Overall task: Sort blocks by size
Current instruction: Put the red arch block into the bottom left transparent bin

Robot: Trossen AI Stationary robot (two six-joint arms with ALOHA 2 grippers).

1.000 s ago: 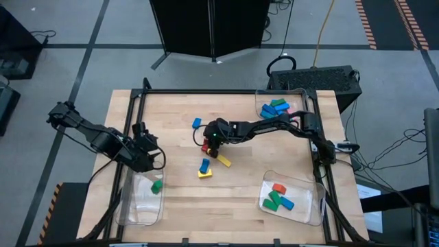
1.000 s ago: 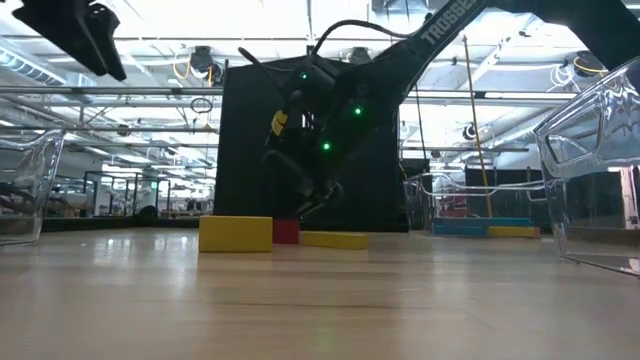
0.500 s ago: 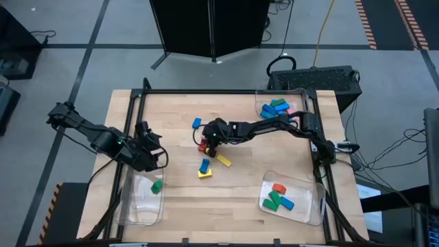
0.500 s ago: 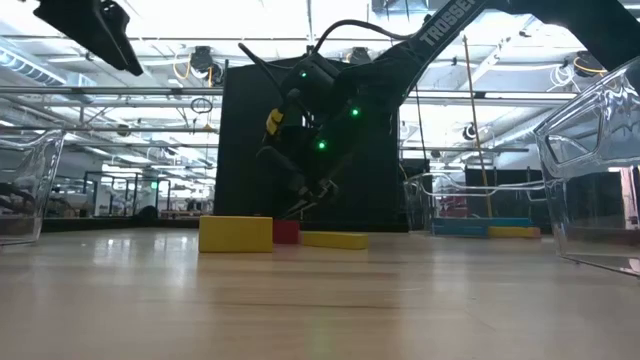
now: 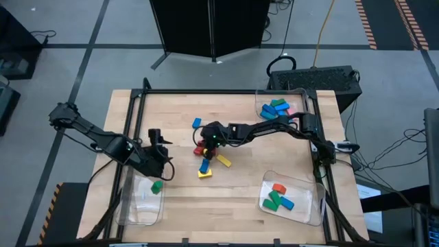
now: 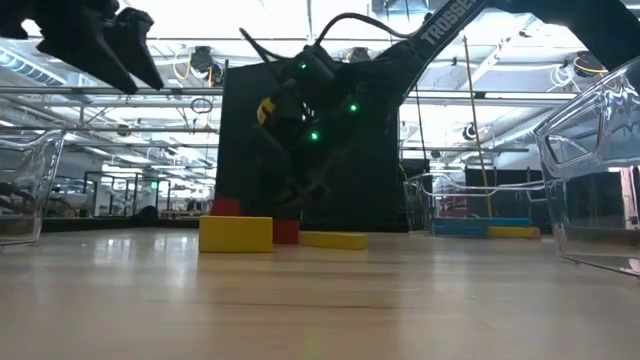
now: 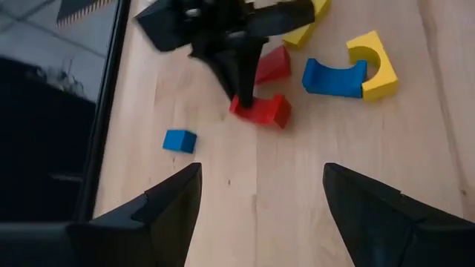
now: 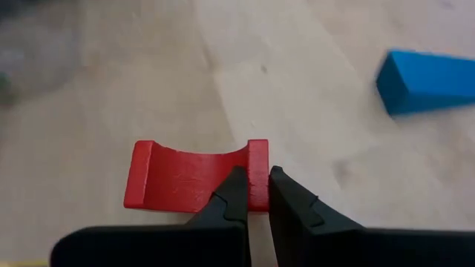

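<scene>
- Right gripper (image 8: 252,194) is down at mid-surface with fingers nearly together, tips at the edge of a red arch block (image 8: 194,176). The block's end sits between the fingers, so it is gripped.
- In the left wrist view the same gripper (image 7: 243,100) touches that red arch (image 7: 261,110) from above; a 2nd red block (image 7: 272,64) lies just behind it.
- Left gripper (image 5: 159,152) hangs wide open and empty over the left part of the surface (image 5: 171,206), beside the left tray (image 5: 130,213).
- Loose blocks in the middle: blue arch (image 7: 333,77) touching a yellow arch (image 7: 375,64), a yellow bar (image 5: 224,160), and a small blue cube (image 7: 179,140) apart from the rest.
- Left tray holds 1 green block (image 5: 156,186).
- Far right tray (image 5: 299,94) holds blue and green blocks, plus something pink.
- Near right tray (image 5: 312,206) holds red, green and blue blocks.
</scene>
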